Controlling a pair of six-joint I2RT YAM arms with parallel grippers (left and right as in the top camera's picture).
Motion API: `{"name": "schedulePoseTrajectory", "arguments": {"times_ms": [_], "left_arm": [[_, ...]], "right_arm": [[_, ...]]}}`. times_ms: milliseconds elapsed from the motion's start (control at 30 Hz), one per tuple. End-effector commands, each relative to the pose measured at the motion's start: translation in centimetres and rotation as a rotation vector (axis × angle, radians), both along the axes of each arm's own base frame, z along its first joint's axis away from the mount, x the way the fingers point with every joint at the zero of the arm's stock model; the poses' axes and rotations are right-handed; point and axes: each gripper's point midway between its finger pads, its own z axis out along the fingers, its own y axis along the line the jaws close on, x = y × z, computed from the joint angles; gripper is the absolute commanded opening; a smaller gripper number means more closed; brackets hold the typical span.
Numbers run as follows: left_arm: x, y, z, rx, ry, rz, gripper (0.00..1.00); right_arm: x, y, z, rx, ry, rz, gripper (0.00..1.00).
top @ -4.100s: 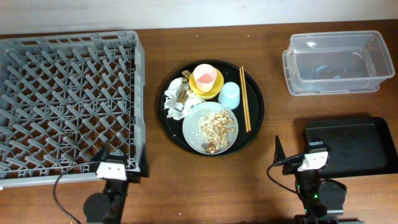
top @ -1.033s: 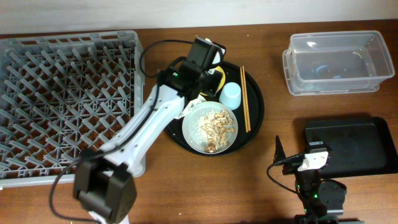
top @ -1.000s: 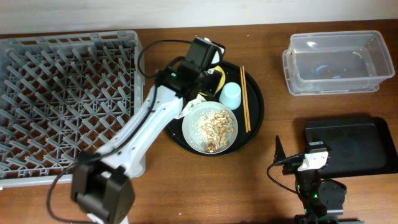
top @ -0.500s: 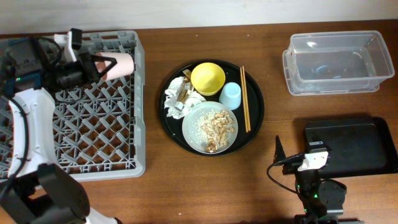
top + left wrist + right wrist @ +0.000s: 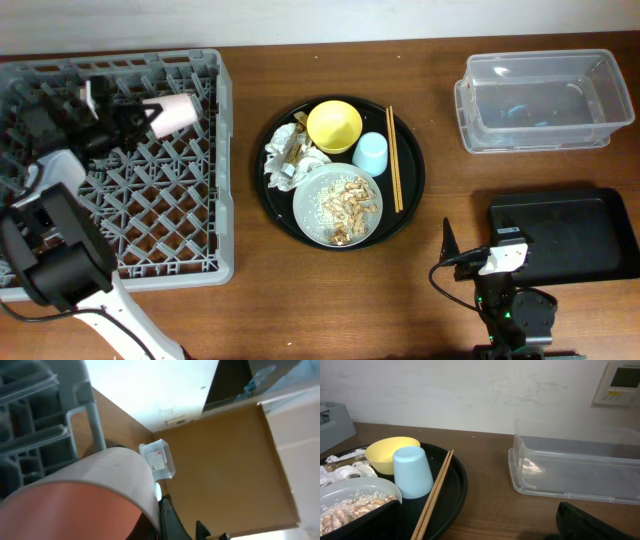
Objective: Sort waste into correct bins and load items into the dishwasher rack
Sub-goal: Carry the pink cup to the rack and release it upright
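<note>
We see the left gripper clamped on the pink cup. The cup is tipped sideways over the far right corner of the dishwasher rack; we can't tell if it touches the pegs. Right gripper is spread wide and empty at the counter's near edge. Yellow bowl, blue cup, chopsticks, plate and napkin sit on the round tray mid-counter.

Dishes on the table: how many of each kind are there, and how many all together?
Cups: 2 (pink cup, light-blue cup)
Bowls: 1 (yellow bowl)
Plates: 1 (grey-blue plate)
Chopsticks: 1 pair (chopsticks)
Total: 5, counting the pair as one
</note>
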Motion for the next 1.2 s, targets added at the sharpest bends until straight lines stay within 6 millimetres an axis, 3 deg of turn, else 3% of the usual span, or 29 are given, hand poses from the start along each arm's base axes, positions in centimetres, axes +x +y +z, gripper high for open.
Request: {"name": "schedulePoseTrajectory", "arguments": {"times_ms": [0, 133, 333, 433, 533, 833, 1067, 1167], "left_arm": [[-0.7, 2.8, 0.6, -0.067, 0.073, 0.042, 0.01], [-1.1, 4.5, -0.5, -0.087, 0.165, 0.109, 0.01], [-1.5, 3.9, -1.8, -0.115, 0.282, 0.131, 0.01], [-1.0, 3.0, -1.6, -0.054, 0.186, 0.105, 0.01], [-0.5, 1.9, -2.0, -0.031, 0.195, 0.098, 0.01], [-0.7, 2.5, -3.8, -0.011, 0.306, 0.156, 0.01], [-2.0, 3.7, -8.9, 0.179, 0.503, 0.265, 0.01], [-2.9, 4.2, -10.5, 0.250, 0.581, 0.293, 0.09]], "right_arm": [[0.0, -0.2, -0.3, 0.001, 0.005, -0.008, 0.98], [0.0, -0.2, -0.3, 0.001, 0.005, -0.008, 0.98], [0.0, -0.2, -0.3, 0.001, 0.005, -0.008, 0.98], [0.0, -0.2, -0.3, 0.001, 0.005, -0.008, 0.98], [0.0, -0.2, -0.3, 0.001, 0.005, -0.008, 0.98], [0.0, -0.2, -0.3, 0.001, 0.005, -0.008, 0.98], [0.0, -0.2, -0.3, 0.001, 0.005, -0.008, 0.98], [0.0, -0.2, -0.3, 0.001, 0.005, -0.008, 0.98]]}}
